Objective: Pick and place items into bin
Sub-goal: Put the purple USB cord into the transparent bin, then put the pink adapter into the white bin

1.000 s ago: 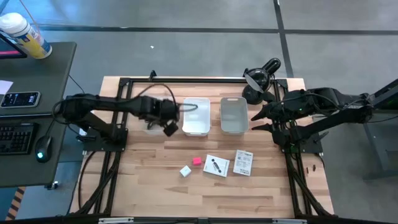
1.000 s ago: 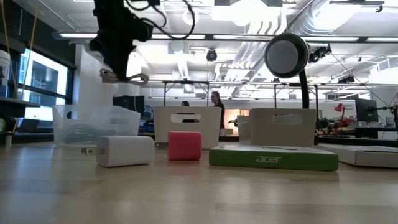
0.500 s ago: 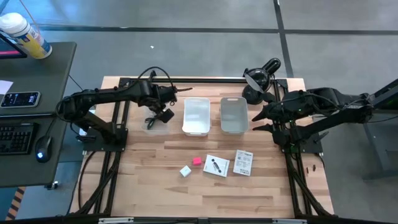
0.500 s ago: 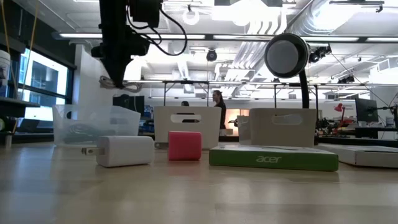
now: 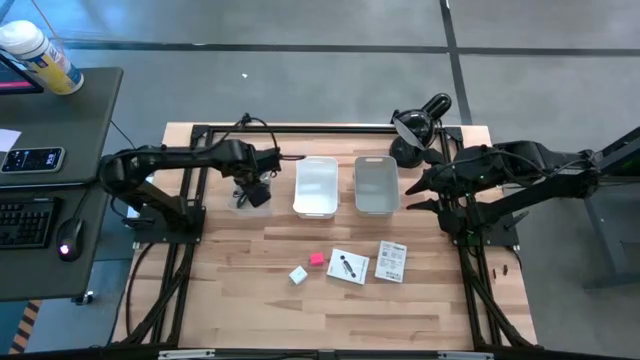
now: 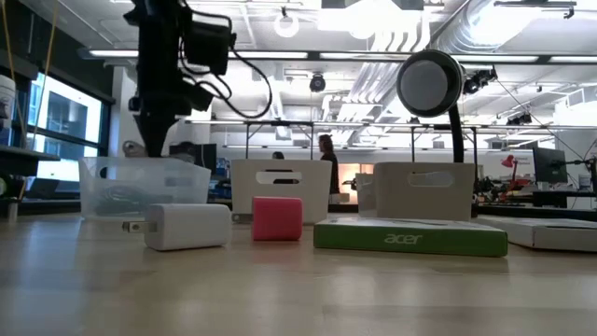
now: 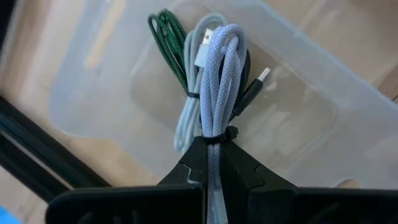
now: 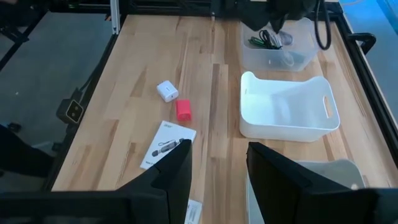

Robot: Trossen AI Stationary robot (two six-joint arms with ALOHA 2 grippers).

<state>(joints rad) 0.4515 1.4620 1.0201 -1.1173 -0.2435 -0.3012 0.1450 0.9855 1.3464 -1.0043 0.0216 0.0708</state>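
Note:
My left gripper (image 7: 213,169) is shut on a bundled pale grey-blue braided cable (image 7: 221,68) and hangs over the clear bin (image 7: 298,118), at the table's far left (image 5: 252,190). Green, white and black cables lie on the bin's floor. In the low view it points down into the clear bin (image 6: 145,185). On the near table lie a white cube (image 5: 298,274), a pink piece (image 5: 317,259) and two printed cards (image 5: 348,265) (image 5: 392,261). My right gripper (image 8: 214,167) is open and waits right of the white bins (image 5: 415,190). My left gripper pinches the cable bundle between its two fingers (image 7: 186,168), at the bundle's end just behind a black tie (image 7: 214,134). The fingers point down from above and lie along the bundle. The bundle is held low over the clear bin.
Two white bins (image 5: 316,187) (image 5: 377,185) stand side by side right of the clear bin. A black desk lamp (image 5: 415,125) stands at the far right corner. In the low view a green-edged box (image 6: 410,236) lies flat near the pink piece (image 6: 277,217).
My left gripper, still shut on the cable, has moved left from the white bin's edge to above the clear bin, has tipped to point nearly straight down and has come down toward the bin.

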